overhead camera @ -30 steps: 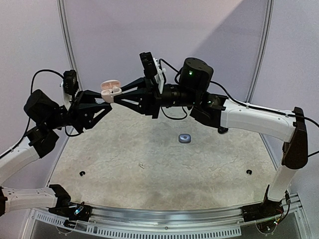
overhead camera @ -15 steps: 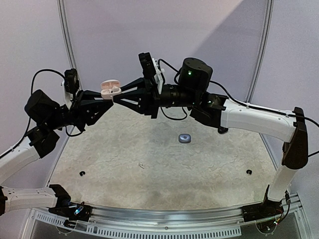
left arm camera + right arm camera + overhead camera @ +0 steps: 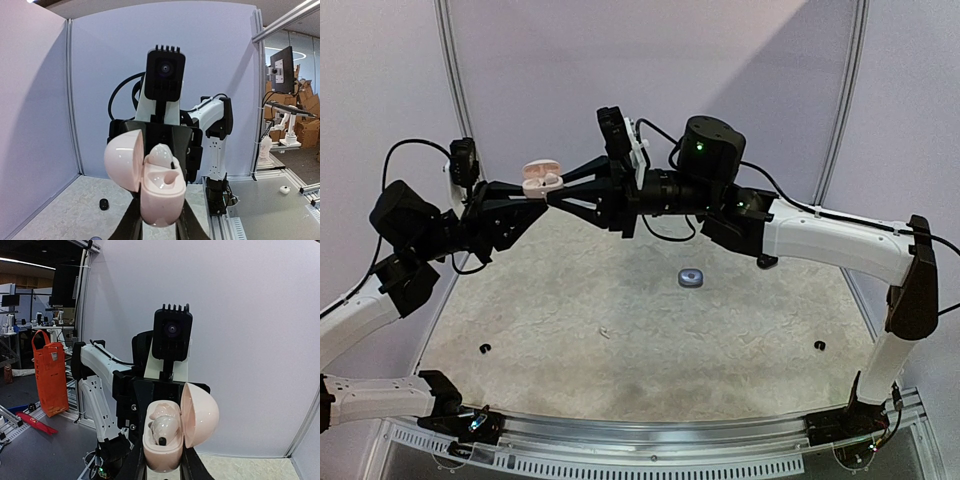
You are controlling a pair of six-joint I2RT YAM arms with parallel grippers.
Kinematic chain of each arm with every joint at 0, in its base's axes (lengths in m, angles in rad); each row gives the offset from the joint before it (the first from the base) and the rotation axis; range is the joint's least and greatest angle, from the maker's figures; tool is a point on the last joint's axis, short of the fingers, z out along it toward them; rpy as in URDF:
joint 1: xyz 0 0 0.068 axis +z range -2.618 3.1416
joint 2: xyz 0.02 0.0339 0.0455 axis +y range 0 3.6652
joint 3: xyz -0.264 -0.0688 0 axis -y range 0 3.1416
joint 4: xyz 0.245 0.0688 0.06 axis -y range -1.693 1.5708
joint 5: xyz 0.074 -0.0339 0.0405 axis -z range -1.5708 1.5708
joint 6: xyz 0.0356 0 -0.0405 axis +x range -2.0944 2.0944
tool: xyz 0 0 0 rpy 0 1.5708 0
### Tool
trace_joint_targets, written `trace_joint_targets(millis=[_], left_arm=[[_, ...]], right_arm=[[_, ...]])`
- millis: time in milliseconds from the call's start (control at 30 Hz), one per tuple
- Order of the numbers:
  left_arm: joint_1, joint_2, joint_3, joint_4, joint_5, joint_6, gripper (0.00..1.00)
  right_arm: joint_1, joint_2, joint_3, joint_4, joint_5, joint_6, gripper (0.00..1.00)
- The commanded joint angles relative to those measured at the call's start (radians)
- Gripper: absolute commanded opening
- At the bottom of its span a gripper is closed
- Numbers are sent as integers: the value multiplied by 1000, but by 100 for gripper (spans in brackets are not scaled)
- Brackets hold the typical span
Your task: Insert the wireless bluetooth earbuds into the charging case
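**Supervisor:** Where's the case, and who has it?

**Operator:** I have the pink-white charging case point(image 3: 159, 192) up in the air, well above the table point(image 3: 620, 310), where the 2 arms meet tip to tip. My left gripper point(image 3: 159, 222) is narrowed onto its lower body with a finger pressed on each side. That keeps the sockets facing up and the lid point(image 3: 124, 160) swung back out of the way.

**Supervisor:** And the right?

**Operator:** In its own camera, the right gripper point(image 3: 165, 465) has its fingers flanking the same lower body, about a case-width apart. I cannot tell whether they clamp it or merely sit beside it.

**Supervisor:** The buds?

**Operator:** 1 white earbud point(image 3: 161, 152) sits in the socket on the right arm's side. It stands a little proud, so I judge it not fully seated. The empty socket point(image 3: 167, 180) is the one nearer my left camera. I reckon holding the case aloft gives both wrist cameras a close view.

**Supervisor:** Any branding?

**Operator:** None that I can read on case, lid or bud. A small grey case point(image 3: 691, 278) lies on the table, too small to read.
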Motion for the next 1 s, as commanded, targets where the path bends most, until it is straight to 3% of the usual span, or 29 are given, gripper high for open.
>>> trace_joint_targets(millis=[0, 133, 533, 633, 867, 967], left_arm=[[-25, -1, -4, 32, 52, -10, 19], [-25, -3, -4, 25, 51, -12, 30], [-25, -11, -4, 14, 45, -12, 27], [-25, -12, -4, 10, 38, -12, 23], [-25, -13, -2, -2, 39, -9, 1], [-25, -18, -3, -11, 34, -8, 0]], right_arm=[[2, 30, -14, -97, 51, -10, 0], [1, 28, -23, -110, 59, -48, 0], [0, 0, -65, -110, 71, -64, 0], [0, -6, -67, -114, 70, -62, 0], [0, -3, -66, -133, 73, -66, 0], [0, -1, -65, -137, 70, -64, 0]])
